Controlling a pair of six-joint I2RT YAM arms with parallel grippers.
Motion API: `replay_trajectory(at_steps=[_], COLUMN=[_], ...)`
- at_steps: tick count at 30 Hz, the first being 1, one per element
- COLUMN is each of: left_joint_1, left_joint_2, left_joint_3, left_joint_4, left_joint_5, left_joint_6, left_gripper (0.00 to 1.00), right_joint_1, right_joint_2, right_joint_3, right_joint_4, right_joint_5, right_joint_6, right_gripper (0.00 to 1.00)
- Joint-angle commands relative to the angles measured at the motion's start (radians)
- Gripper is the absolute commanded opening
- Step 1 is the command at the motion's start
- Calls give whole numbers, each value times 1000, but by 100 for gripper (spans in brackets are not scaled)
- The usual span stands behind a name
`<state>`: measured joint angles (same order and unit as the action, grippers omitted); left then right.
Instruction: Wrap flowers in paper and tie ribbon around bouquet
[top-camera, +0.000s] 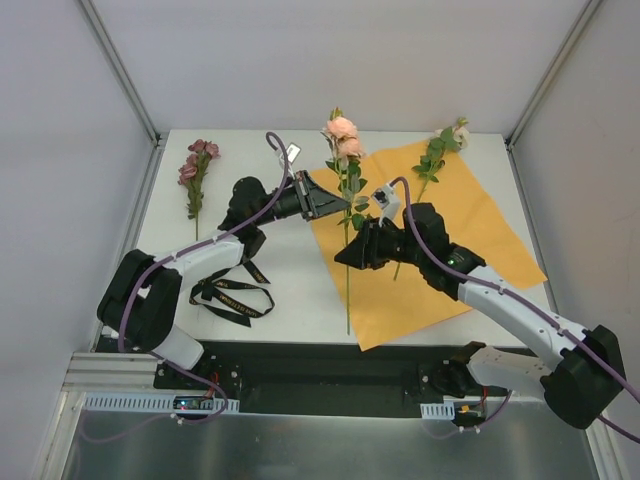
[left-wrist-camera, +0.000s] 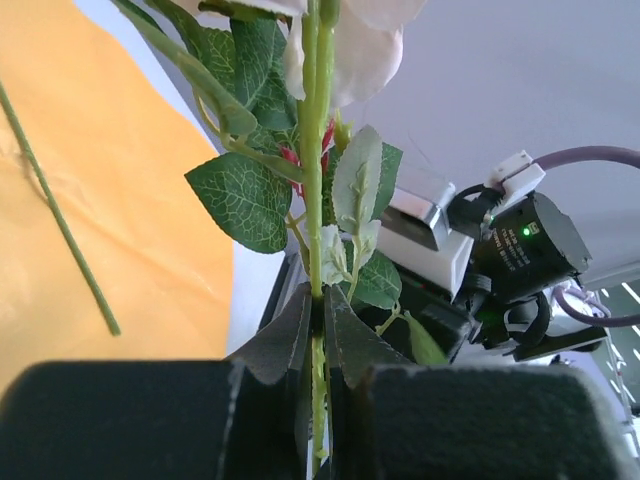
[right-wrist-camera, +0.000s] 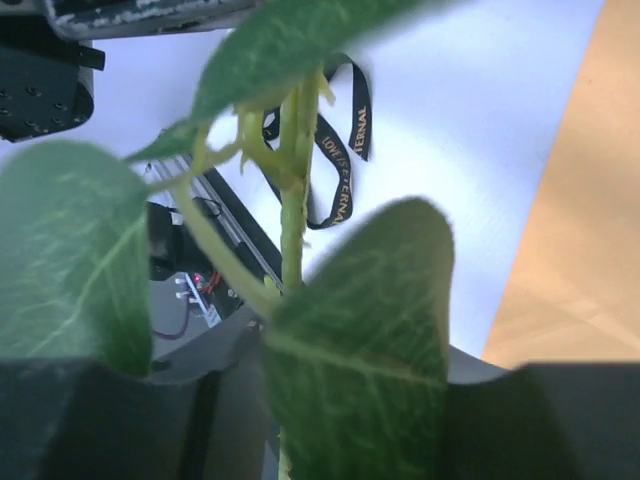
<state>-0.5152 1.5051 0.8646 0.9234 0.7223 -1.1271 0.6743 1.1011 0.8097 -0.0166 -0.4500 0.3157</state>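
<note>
The orange paper (top-camera: 440, 250) lies flat on the right half of the table. My left gripper (top-camera: 338, 205) (left-wrist-camera: 320, 300) is shut on the green stem (left-wrist-camera: 316, 200) of a pale pink flower (top-camera: 342, 135), which hangs over the paper's left edge. My right gripper (top-camera: 350, 255) (right-wrist-camera: 340, 370) sits lower on the same stem with its fingers apart on either side; big leaves (right-wrist-camera: 360, 350) hide most of them. A pale flower (top-camera: 440, 150) lies on the paper's far corner and a mauve flower (top-camera: 197, 165) at the table's far left. The black ribbon (top-camera: 232, 290) (right-wrist-camera: 340, 170) lies near the left front.
White walls close in the table on three sides. A metal rail (top-camera: 150, 400) with the arm bases runs along the near edge. Purple cables (top-camera: 270, 215) trail along both arms. The right wrist camera housing (left-wrist-camera: 520, 260) sits close beside the held stem.
</note>
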Motion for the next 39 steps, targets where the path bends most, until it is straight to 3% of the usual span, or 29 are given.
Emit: replay_trajectory(at_steps=[1,2,3,5,6,8,10,11,13,14,16,17,19,20,21,23,26,39], left_joint_1=[-34,-28,-19,35,55,127,171,188,213,213,204,190,99,63,17,-92,-166,-184], left_joint_2=[58,63,67,57,46,-17,-109,-141,-226,-246,-267,-260,-203,-178,-128,-71,15,-14], left_joint_3=[33,34,40,47,37,25,28,36,65,70,45,31,30,37,45,77,114,105], left_joint_4=[175,175,145,77,51,-96,-374,-491,-663,-775,-788,-788,-790,-790,-785,-773,-756,-775], left_joint_5=[-18,-12,0,54,69,100,105,80,43,25,52,68,59,43,-10,-50,-76,-104], left_joint_6=[-62,-66,-60,-48,-18,77,186,310,430,510,518,515,520,515,509,498,490,536], left_gripper=[0,0,2,21,42,59,64,65,68,69,67,53,42,30,28,27,26,31], right_joint_1=[13,13,13,1,-11,-94,-227,-278,-396,-425,-519,-544,-584,-588,-591,-591,-585,-568], right_joint_2=[26,26,14,-4,-13,-7,37,64,155,186,294,331,417,492,523,603,649,770], right_joint_3=[17,23,26,39,48,78,103,123,196,224,292,314,392,420,439,480,500,529], right_joint_4=[57,32,21,-93,-136,-264,-380,-425,-527,-557,-583,-588,-602,-606,-608,-597,-557,-513], right_joint_5=[13,36,69,180,218,275,274,272,312,341,346,346,359,370,375,382,364,362], right_joint_6=[37,30,19,7,3,2,-4,-16,-81,-98,-128,-153,-185,-211,-224,-234,-254,-247], right_gripper=[10,1,1,1,1,1,1,1,1,1,1,1,1,1,1,1,1,1])
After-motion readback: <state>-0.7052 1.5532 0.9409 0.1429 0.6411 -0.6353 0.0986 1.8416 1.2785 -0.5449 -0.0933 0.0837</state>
